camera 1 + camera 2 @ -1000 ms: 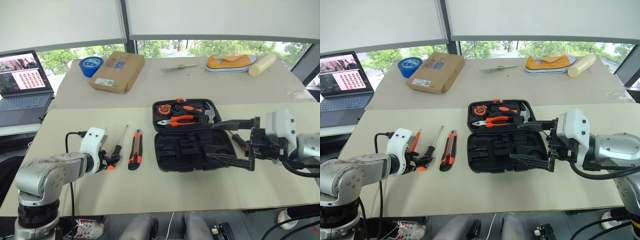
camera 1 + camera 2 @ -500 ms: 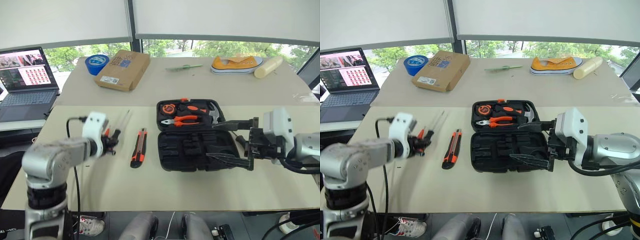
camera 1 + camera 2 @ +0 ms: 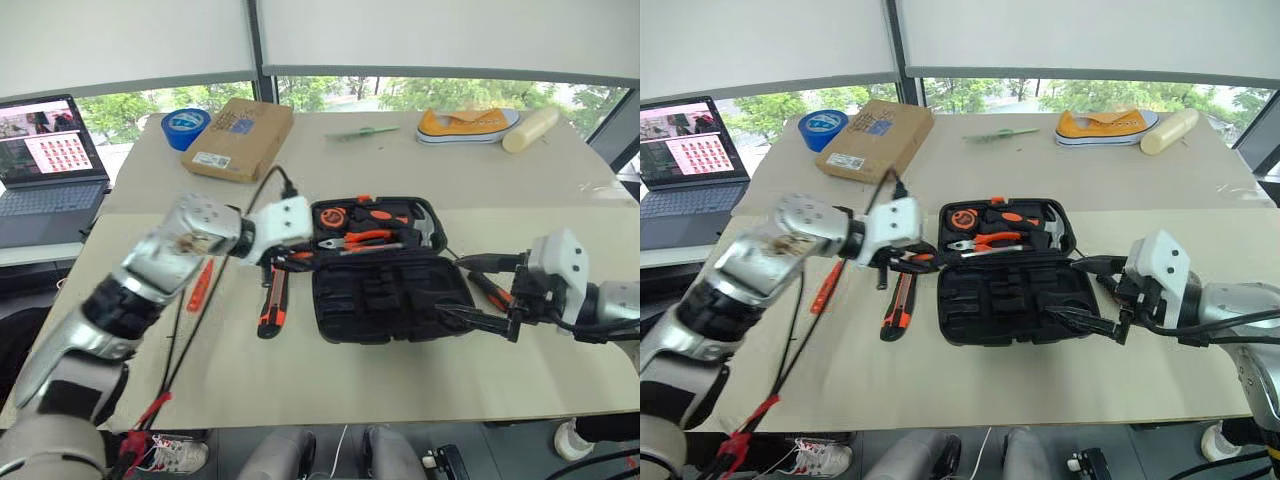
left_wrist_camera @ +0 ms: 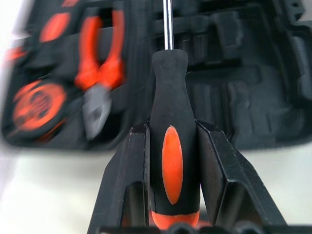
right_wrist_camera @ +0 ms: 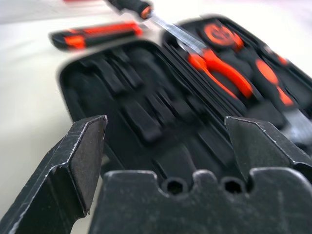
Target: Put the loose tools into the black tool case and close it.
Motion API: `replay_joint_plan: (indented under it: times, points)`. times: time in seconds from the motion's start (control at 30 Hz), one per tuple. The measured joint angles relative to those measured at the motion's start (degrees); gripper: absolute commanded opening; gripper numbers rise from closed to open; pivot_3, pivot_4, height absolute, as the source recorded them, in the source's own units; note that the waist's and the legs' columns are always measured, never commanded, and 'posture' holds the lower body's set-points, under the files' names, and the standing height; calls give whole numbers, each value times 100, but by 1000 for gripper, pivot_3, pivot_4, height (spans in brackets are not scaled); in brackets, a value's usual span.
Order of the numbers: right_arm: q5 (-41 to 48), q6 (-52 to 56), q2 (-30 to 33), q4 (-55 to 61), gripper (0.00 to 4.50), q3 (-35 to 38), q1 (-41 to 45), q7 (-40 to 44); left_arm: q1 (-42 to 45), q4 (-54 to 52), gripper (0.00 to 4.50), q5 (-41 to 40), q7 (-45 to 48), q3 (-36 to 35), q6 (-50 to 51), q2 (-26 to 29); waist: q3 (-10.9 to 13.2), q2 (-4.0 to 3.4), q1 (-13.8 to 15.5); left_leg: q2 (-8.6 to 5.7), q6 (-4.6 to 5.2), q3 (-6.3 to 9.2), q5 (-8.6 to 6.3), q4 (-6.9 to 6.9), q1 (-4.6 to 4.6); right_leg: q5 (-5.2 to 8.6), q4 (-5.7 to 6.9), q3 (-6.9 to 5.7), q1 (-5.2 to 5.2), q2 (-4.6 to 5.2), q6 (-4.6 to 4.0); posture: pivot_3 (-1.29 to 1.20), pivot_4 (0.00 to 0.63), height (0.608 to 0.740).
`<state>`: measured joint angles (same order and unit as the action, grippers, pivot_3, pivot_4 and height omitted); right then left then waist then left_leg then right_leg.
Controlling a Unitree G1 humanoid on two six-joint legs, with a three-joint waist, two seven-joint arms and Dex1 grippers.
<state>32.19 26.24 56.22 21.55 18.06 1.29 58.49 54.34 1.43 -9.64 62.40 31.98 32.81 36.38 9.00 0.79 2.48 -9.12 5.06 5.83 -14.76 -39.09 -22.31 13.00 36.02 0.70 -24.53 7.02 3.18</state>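
1. Swung right from the table's left side, my left gripper (image 3: 283, 257) now pinches the screwdriver (image 3: 330, 250) over the open case (image 3: 390, 295).
2. Left wrist: fingers (image 4: 127, 180) clamp its stiff, light, grippy handle mid-length.
3. Right wrist: right gripper (image 5: 165, 146) spread wide, empty.

Beige table (image 3: 300, 380), open tool case (image 3: 390, 300), utility knife (image 3: 270, 305)

I stand at a beige table (image 3: 330, 385) with a second one (image 3: 400, 165) pushed against its far edge. Behind them windows (image 3: 330, 92) show green trees under lowered white blinds (image 3: 440, 35). An open laptop (image 3: 45, 160) sits on a side surface at my left.
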Motion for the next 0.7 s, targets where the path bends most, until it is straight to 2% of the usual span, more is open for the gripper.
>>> replay_joint_plan:
  times: [0.1, 0.23, 0.7]
  points:
    - [-43, -36, -2, 2, 4500, 210, -163, -3, 326, 609, 865, 362, -119, 267, 53, -702, 2, 3, -24, 2, 2, 0, 1, -4, -9, -1, 5, 3, -9, 0, 1, 0, 150, 735]
    - [-53, -38, -45, 71, 4500, 408, -420, -18, 544, 1106, 865, 654, -209, 317, 309, -1222, 2, 4, -69, 5, 2, -2, 1, -3, -12, -1, 11, 8, -20, 1, 1, 0, 150, 735]
    - [-56, -38, -186, 272, 4500, 527, -475, -263, 624, 1381, 865, 1292, 186, 350, 269, -1337, 2, 4, -69, 1, 2, -2, 1, -11, -16, -1, 15, 8, -25, -2, 2, 0, 150, 735]
